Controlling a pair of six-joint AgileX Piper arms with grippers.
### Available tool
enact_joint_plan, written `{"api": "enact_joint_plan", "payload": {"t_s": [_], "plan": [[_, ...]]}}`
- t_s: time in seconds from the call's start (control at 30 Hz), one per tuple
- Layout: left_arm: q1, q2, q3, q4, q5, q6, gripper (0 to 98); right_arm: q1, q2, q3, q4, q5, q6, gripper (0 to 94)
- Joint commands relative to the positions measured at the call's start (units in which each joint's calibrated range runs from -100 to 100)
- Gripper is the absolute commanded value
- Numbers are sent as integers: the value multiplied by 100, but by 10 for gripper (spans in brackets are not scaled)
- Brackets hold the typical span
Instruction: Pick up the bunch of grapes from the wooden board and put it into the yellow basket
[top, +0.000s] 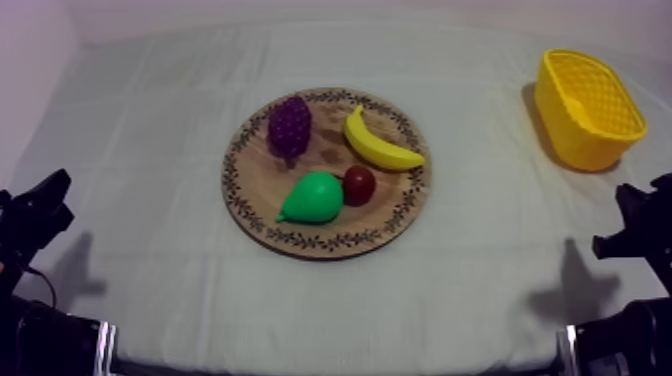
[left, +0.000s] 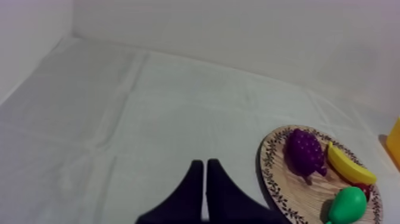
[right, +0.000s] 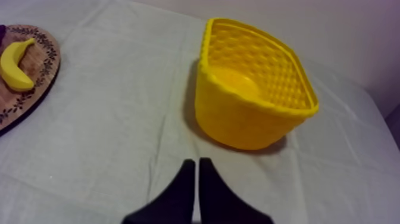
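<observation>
- From above, the round wooden board with a patterned rim (top: 262, 185) lies in the middle of the table's grey-white cloth (top: 150, 150)
- The purple bunch of toy grapes (top: 289, 125) sits on the board's far left part, untouched
- The yellow toy banana (top: 380, 148) lies on the board's far right part, apart from the grapes
- The green toy pear (top: 315, 197) lies on the near part of the board, and the small red fruit (top: 359, 184) is tucked against its right side
- The yellow plastic basket with a lattice wall (top: 580, 145) stands upright at the far right of the table, well apart from the board
- My left gripper (top: 48, 198) sits low at my left side and my right gripper (top: 640, 210) raised at my right side, both well away from the board
- From my left wrist, my two black fingers (left: 193, 190) lie pressed together as a narrow wedge over bare cloth, holding nothing
- Beyond them the board lies off to one side, with the grapes on it, the banana just past them and the pear nearer to me
- From my right wrist, my black fingers (right: 181, 190) are likewise closed into a thin wedge, with nothing between them
- The basket stands on the cloth just ahead of those fingertips, its open mouth up
- The board's edge shows well apart from the basket, with the banana lying on it
</observation>
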Motion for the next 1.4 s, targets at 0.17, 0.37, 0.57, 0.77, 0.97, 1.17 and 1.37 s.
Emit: {"api": "enact_joint_plan", "payload": {"t_s": [0.17,0.37,0.57,0.77,0.97,1.17,1.37], "plan": [[-1,0,-4,1,-3,2,1,-1,0,2,2,3,2,4],[-1,0,-4,1,-3,2,1,-1,0,2,2,3,11,4],[-1,0,-4,1,-3,-1,1,-38,0,-11,5,-15,-46,4],[-1,0,-4,1,-3,-2,1,-244,21,-78,150,-270,-156,4],[-1,0,-4,1,-3,-3,1,-541,447,-437,391,-604,-328,4],[-1,0,-4,1,-3,-3,1,-912,1379,-1298,586,-834,-472,5],[-1,0,-4,1,-3,-3,1,-1396,2525,-2507,788,-867,-683,5]]}}
